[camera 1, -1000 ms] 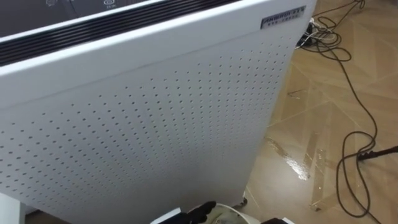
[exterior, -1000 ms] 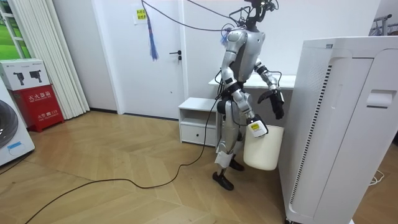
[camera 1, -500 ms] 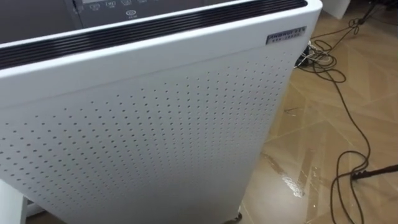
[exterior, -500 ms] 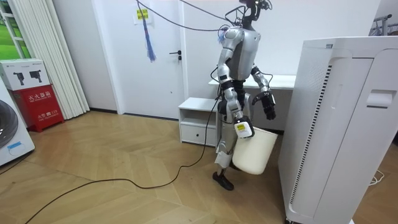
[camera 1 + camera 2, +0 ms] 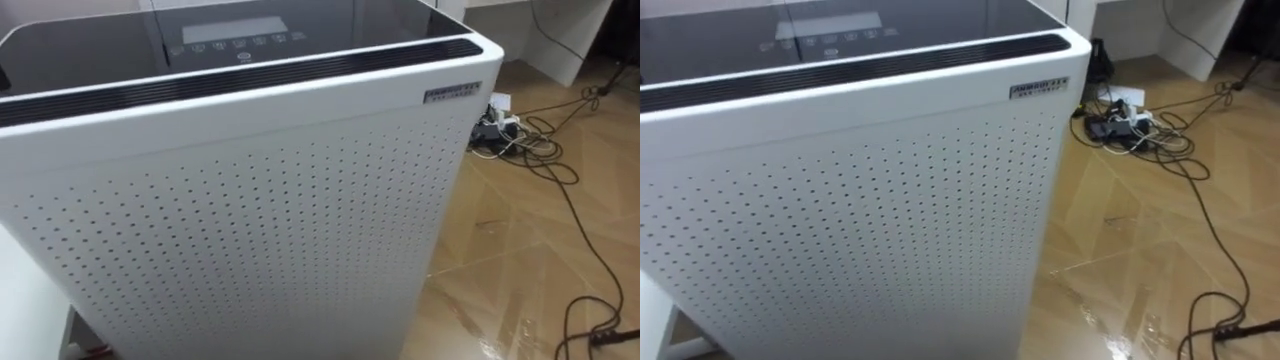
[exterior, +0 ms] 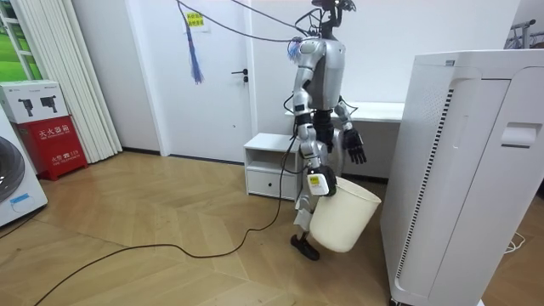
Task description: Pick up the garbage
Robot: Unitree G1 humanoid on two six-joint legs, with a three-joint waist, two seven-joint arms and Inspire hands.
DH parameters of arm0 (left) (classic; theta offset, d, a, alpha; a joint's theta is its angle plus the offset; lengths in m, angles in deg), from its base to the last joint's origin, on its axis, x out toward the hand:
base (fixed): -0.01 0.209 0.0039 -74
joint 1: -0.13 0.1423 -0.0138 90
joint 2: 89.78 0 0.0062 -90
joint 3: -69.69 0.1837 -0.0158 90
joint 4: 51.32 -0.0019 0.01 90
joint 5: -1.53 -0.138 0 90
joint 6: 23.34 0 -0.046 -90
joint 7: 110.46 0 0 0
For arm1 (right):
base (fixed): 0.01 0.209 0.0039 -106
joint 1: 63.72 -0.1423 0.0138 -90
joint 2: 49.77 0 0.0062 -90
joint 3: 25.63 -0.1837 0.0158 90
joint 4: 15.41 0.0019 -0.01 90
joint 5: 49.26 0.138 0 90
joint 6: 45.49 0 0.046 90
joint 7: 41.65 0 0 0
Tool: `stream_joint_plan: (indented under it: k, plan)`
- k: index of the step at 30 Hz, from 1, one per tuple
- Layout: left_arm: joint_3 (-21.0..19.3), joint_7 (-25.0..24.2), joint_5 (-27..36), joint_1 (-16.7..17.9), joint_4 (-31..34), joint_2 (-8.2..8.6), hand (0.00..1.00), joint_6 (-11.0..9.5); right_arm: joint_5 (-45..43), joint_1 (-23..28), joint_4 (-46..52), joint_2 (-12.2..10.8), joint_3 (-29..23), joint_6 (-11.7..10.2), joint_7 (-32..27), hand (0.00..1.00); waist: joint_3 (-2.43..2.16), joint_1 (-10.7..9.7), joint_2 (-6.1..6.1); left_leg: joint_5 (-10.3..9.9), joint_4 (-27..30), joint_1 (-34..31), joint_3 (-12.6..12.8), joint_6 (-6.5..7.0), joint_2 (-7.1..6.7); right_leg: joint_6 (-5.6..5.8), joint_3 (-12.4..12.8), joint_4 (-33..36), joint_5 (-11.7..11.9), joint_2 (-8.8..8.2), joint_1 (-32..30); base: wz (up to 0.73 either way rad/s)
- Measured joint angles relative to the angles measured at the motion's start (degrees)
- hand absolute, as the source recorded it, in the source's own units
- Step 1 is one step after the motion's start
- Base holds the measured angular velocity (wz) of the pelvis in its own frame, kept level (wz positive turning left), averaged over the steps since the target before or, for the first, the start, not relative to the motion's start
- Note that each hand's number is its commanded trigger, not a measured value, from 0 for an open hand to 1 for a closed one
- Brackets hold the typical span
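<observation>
R robot hand (image 6: pixel 319 180) grips bin (image 6: pixel 344 223), L robot hand (image 6: pixel 355 150) slack; if you turn tight, bin could clip purifier (image 6: pixel 459 170).

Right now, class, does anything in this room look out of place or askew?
A tangle of cables lies loose on the floor beside the white appliance. The bin hangs tilted from the robot's right hand, not upright.

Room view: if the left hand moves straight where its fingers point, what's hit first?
The left hand hangs open, fingers down. Likely first contact: the open mouth of the white bucket gripped by the right hand. Depth is unclear; it may pass behind the rim.
</observation>
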Motion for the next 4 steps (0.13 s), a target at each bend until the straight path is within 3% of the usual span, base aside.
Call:
stream_joint_plan:
  k: [4]
  plan:
    - [-2.06, 1.26, 2.41, -0.63, -4.25, 1.74, 0.00, -0.39, -0.29, 0.03, -1.45, -0.02, -0.46, 0.00, -0.28, 1.00, -0.02, 0.41, -0.28, 0.28, -1.47, 1.29, 1.94, -0.43, 0.43, -0.16, -0.86, -1.15, -0.31, 0.15, 1.42, 0.12]
